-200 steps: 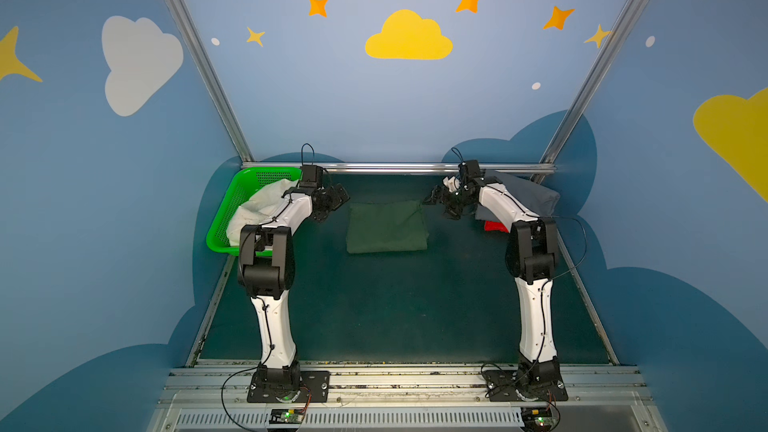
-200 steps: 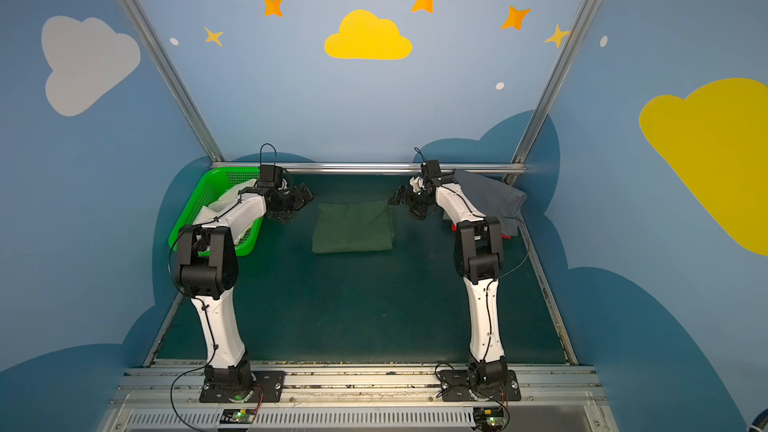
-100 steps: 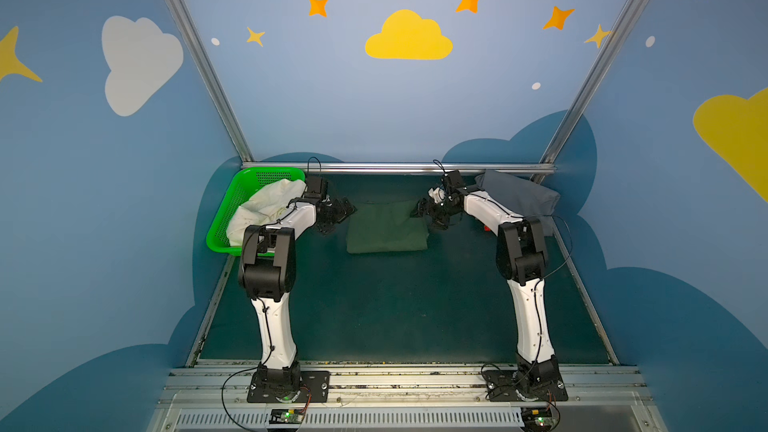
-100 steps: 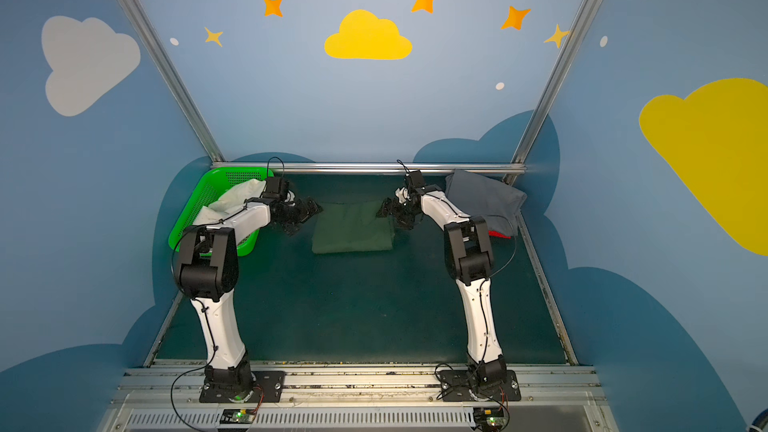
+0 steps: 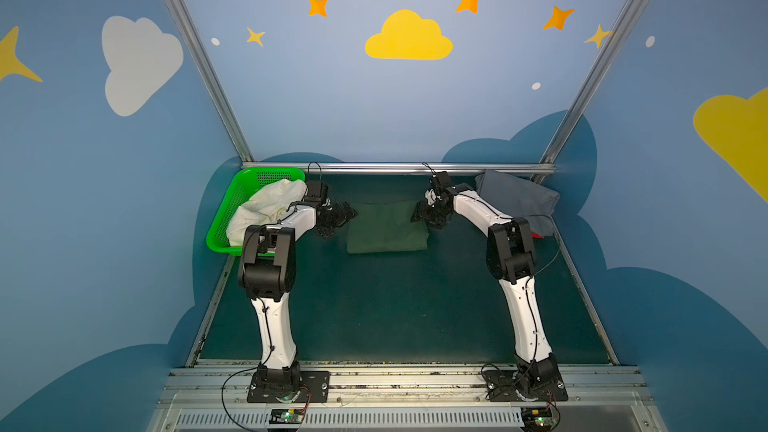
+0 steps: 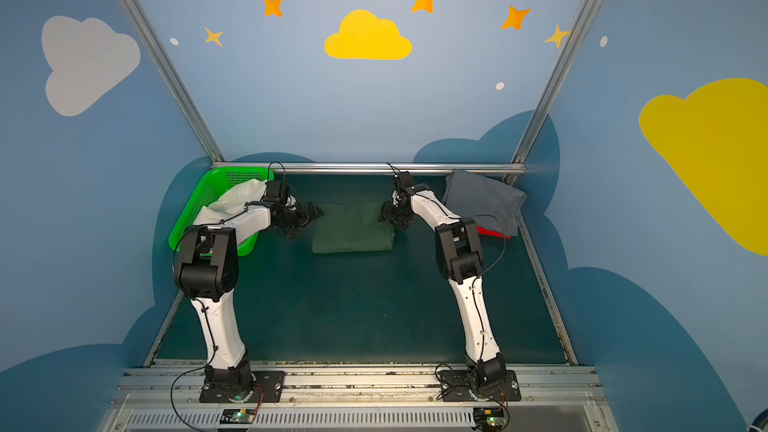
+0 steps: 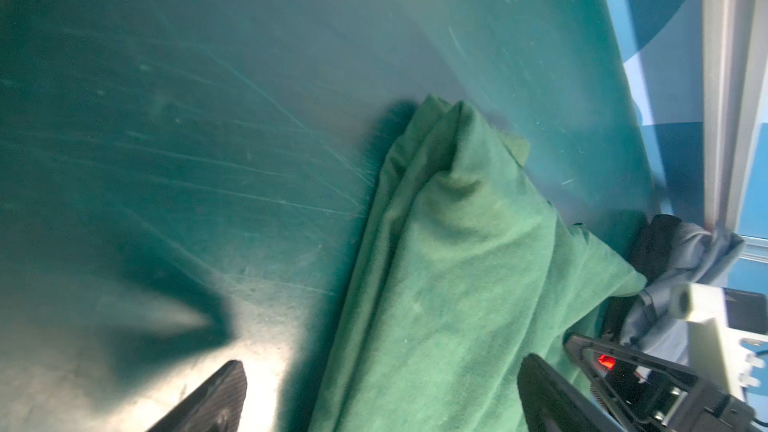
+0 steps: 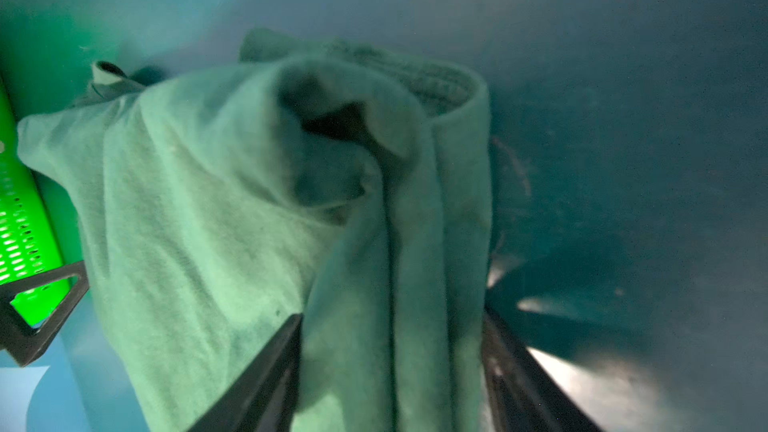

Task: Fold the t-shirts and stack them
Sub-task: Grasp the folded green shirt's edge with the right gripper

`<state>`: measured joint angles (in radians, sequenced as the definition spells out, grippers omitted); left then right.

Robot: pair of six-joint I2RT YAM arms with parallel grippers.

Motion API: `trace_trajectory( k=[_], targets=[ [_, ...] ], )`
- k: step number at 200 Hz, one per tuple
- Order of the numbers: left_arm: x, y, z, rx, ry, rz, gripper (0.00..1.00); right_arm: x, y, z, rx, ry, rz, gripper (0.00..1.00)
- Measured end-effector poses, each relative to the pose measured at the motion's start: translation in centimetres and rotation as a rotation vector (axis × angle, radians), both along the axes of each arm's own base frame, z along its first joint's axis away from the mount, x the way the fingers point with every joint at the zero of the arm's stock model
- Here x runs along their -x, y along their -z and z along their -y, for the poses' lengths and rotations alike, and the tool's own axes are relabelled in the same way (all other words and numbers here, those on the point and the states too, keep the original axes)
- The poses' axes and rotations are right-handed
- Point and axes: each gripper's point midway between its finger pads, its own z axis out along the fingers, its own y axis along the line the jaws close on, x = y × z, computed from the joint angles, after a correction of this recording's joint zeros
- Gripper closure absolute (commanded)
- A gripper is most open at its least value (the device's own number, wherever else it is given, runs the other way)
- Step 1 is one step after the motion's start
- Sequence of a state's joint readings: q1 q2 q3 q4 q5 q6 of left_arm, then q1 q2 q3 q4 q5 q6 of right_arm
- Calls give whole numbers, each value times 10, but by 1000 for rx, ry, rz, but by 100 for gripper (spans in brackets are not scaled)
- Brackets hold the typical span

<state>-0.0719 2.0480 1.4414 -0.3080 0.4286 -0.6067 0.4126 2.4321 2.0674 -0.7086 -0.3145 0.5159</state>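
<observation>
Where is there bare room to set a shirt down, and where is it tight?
Bare: the front half of the mat, from the dark green t-shirt forward to the near edge. Crowded: the back strip, with the basket holding the cream-white t-shirt, left gripper and right gripper at the green shirt's sides, and the grey t-shirt over the red t-shirt.

Dark green t-shirt [image 5: 386, 228] folded into rectangle, flat on counter [image 5: 395, 305], mid-back. Grey t-shirt [image 5: 515, 201] rumpled at far right corner, atop red t-shirt [image 5: 537, 236]. Cream-white t-shirt [image 5: 266, 209] heaped in basket [image 5: 232, 205].
</observation>
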Motion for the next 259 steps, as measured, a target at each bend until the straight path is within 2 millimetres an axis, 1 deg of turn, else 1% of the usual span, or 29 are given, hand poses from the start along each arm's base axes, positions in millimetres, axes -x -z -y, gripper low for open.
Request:
trace_trajectory(
  k=[14, 25, 46, 65, 82, 108, 144, 159, 182, 198, 223, 236, 259],
  targets=[
    [-1, -1, 1, 7, 3, 3, 0, 1, 2, -6, -25, -7, -18, 56],
    [-1, -2, 1, 14, 3, 4, 0, 1, 4, -10, -46, -15, -26, 68],
    [-2, -3, 1, 34, -1, 6, 0, 3, 8, -17, -96, -17, -56, 85],
    [-3, -4, -1, 47, -7, 11, 0, 1, 6, -21, -140, -15, -69, 100],
    [-3, -4, -1, 60, -9, 8, 0, -1, 2, -21, -143, -20, -61, 100],
    [-3, -6, 0, 75, -10, 8, 0, -5, -6, -16, -102, -35, -32, 100],
    [-3, -6, 1, 82, -8, 8, 0, -18, -31, -4, -30, -59, 50, 100],
    [-2, -6, 0, 81, -10, 6, 0, -22, -38, 8, 3, -56, 69, 100],
    [1, -5, -2, 81, -14, 3, 0, -25, -46, 33, 72, -44, 87, 100],
    [1, -6, -3, 82, -16, 3, 0, -27, -56, 47, 124, -42, 119, 100],
    [1, -6, -3, 82, -17, 5, 0, -39, -82, 67, 190, -43, 191, 100],
    [1, -7, -3, 83, -17, 6, 0, -43, -98, 75, 201, -42, 227, 100],
    [1, -6, -4, 83, -19, 5, 0, -44, -124, 89, 222, -42, 279, 100]
  ],
)
